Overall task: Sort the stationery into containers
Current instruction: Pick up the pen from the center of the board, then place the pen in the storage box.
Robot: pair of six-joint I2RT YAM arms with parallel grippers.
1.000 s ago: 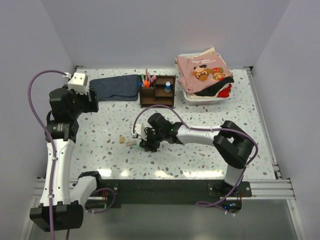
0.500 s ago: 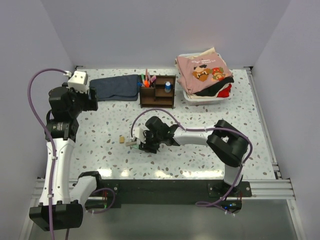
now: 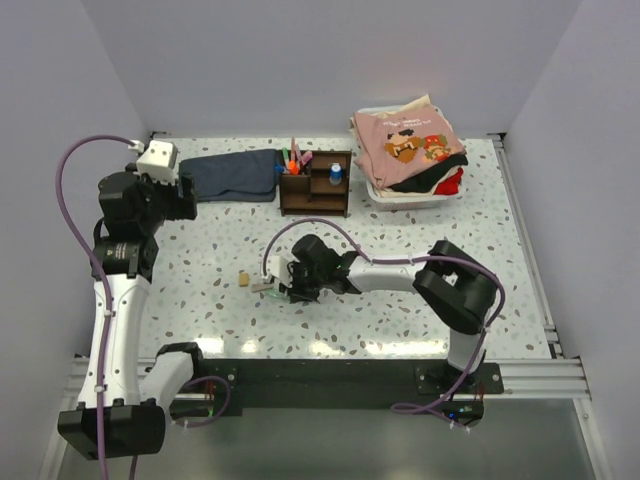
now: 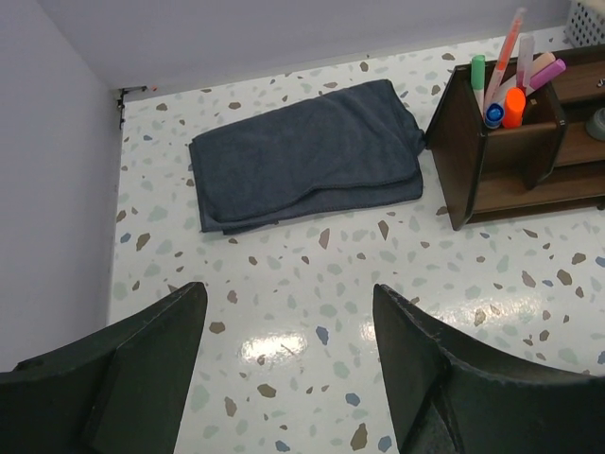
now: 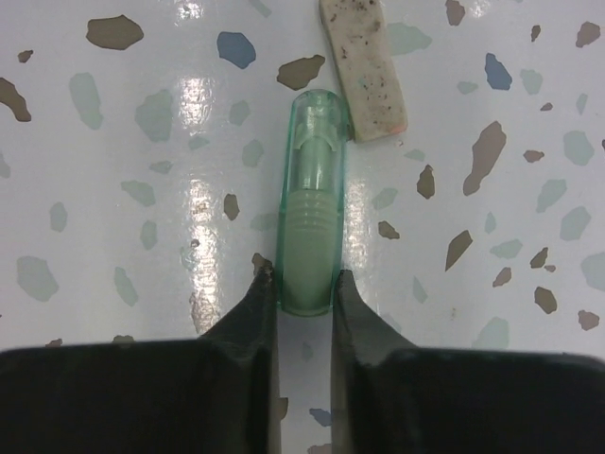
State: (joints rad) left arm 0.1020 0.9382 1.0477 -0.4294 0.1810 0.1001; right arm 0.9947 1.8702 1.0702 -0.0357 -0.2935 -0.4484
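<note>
A pale green eraser (image 5: 310,236) in a clear green sleeve lies on the table, and my right gripper (image 5: 303,281) is shut on its near end, one finger pressed to each side. A dirty whitish eraser (image 5: 364,71) lies just beyond its far tip. From above, the right gripper (image 3: 290,287) sits low at mid-table, with a small tan eraser (image 3: 243,279) to its left. The dark brown organiser (image 3: 315,182) stands at the back, holding pens (image 3: 293,160) and a blue-capped bottle (image 3: 335,173). My left gripper (image 4: 288,293) hangs open and empty above bare table, left of the organiser (image 4: 510,151).
A folded dark blue cloth (image 3: 235,173) lies left of the organiser. A white bin (image 3: 410,197) piled with pink clothes stands at the back right. Walls close in the table on three sides.
My right gripper has closed its fingers onto the pale green eraser after lowering slightly. The left arm has stayed where it was.
</note>
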